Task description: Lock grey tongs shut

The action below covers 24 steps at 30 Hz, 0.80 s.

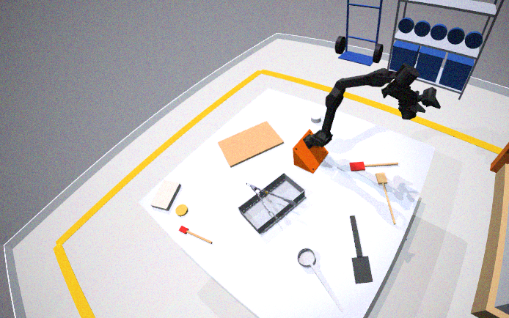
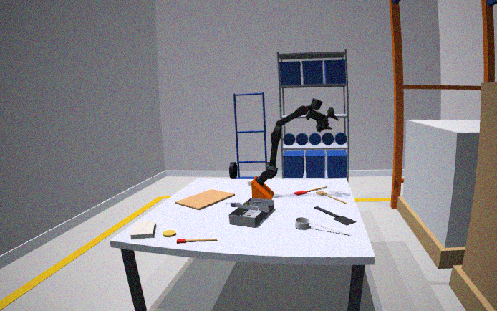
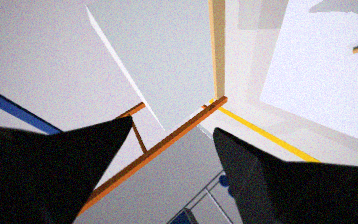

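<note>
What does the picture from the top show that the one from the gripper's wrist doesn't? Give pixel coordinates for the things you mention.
Only the top view: the grey tongs (image 1: pixel 267 198) (image 2: pixel 256 207) lying open across the roasting tin (image 1: pixel 248 221) (image 2: pixel 242 221), the wooden board (image 1: pixel 250 143) (image 2: pixel 205 198), and the arm's orange base (image 1: pixel 309 155) (image 2: pixel 261 190).

Only the wrist view: a close look at the gripper's two dark fingers, spread apart with a gap between them, and a long orange beam (image 3: pixel 160 148) running slantwise behind that gap.

Both: the gripper (image 1: pixel 426 105) (image 2: pixel 331 122) (image 3: pixel 174 126), part of the white table top (image 1: pixel 225 187) (image 2: pixel 256 249) (image 3: pixel 315 75), and yellow floor tape (image 1: pixel 161 155) (image 2: pixel 91 247) (image 3: pixel 267 131).

Black spatula (image 1: pixel 361 269) (image 2: pixel 344 220) — on table (image 1: pixel 337 232) (image 2: pixel 241 250) | blue hand truck (image 1: pixel 356 58) (image 2: pixel 251 131) — behind
</note>
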{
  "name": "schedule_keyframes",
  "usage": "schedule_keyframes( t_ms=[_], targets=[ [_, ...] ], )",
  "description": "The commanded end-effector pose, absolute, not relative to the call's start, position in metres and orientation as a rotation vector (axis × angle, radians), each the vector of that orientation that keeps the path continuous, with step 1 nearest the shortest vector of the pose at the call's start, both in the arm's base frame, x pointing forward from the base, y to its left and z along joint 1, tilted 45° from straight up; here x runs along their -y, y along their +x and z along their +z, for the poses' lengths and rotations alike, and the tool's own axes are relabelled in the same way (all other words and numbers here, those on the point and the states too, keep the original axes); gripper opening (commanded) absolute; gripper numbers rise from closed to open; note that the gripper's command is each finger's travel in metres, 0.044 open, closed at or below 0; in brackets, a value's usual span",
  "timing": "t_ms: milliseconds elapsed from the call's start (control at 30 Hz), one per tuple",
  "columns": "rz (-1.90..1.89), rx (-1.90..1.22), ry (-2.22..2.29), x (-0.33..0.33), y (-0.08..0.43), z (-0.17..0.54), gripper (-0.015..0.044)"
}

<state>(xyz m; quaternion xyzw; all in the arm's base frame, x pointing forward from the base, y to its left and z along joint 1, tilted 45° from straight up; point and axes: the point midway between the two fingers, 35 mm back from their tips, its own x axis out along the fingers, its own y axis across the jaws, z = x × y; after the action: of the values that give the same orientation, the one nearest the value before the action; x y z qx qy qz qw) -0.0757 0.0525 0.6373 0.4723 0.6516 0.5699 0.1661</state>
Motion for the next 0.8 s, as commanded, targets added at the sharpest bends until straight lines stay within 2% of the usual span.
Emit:
schedule_keyframes(
  t_ms=[0, 33, 333, 500, 767],
  targets=[
    [1.623, -1.855, 1.345, -0.052, -0.076, 0.637, 0.0426],
    [1.615, -1.852, 1.344, -0.055, -0.076, 0.637, 0.044],
    [1.461, -1.755, 1.386, -0.108, -0.061, 0.625, 0.044],
    [1.283, -1.643, 1.398, -0.165, -0.032, 0.605, 0.044],
    [1.061, -1.538, 1.405, -0.22, 0.017, 0.571, 0.044]
  ],
)
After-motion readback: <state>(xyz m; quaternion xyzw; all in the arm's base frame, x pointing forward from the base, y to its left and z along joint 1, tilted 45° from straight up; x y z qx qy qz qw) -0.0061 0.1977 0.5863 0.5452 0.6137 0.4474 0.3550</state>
